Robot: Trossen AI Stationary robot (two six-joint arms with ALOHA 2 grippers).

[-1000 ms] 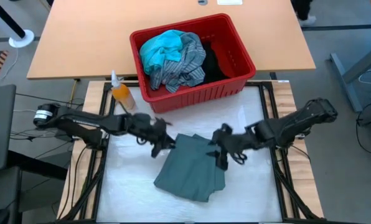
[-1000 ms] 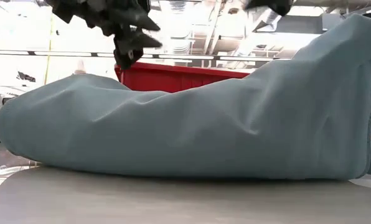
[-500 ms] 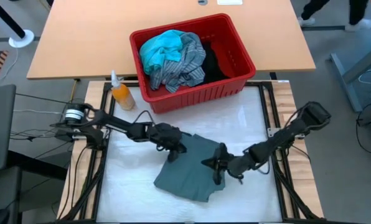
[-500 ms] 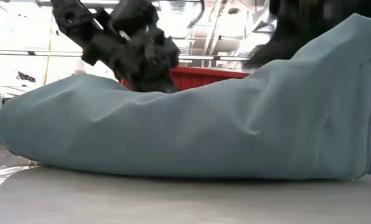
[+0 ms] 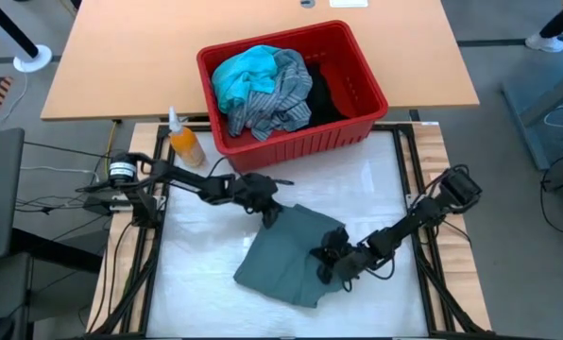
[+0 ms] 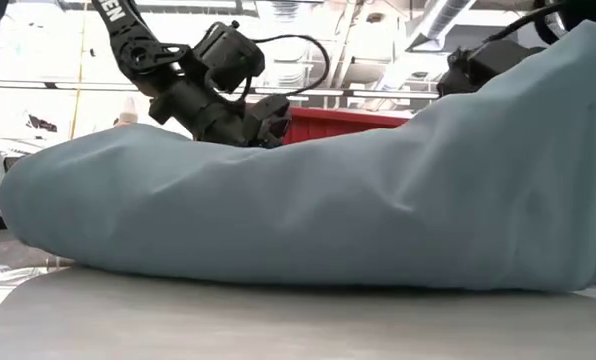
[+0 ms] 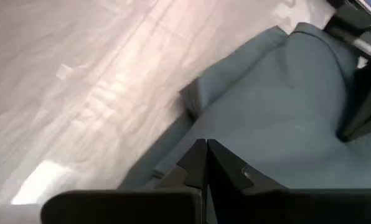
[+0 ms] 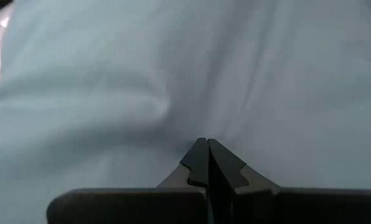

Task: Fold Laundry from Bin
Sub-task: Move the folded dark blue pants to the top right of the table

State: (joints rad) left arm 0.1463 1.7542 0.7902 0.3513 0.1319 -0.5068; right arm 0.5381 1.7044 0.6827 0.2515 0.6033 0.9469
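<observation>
High view shows the grey-green garment [image 5: 296, 253] lying partly folded on the white table [image 5: 206, 274], just in front of the red bin [image 5: 352, 127], which holds the turquoise garment [image 5: 239, 76], the striped shirt [image 5: 281, 99] and a black one [image 5: 324, 94]. An orange spray bottle [image 5: 183, 140] stands beside the bin.

The cloth looks light, soft and limp; it will sag and crease wherever it is unsupported, so edges and corners are the sensible places to pinch, one on each side, keeping it taut as it is carried over.

Left gripper [image 5: 269, 213] reaches in low from the left, arm stretched nearly flat across the table, and sits at the garment's upper left corner. In the left wrist view its fingers [image 7: 205, 163] are pressed together at the fabric's edge; whether any cloth is caught between them I cannot tell. Right gripper [image 5: 327, 268] comes in from the right with its arm angled down, resting on the garment's right side. Its fingers [image 8: 205, 160] are likewise fully closed against the fabric, with no fold clearly pinched.
</observation>
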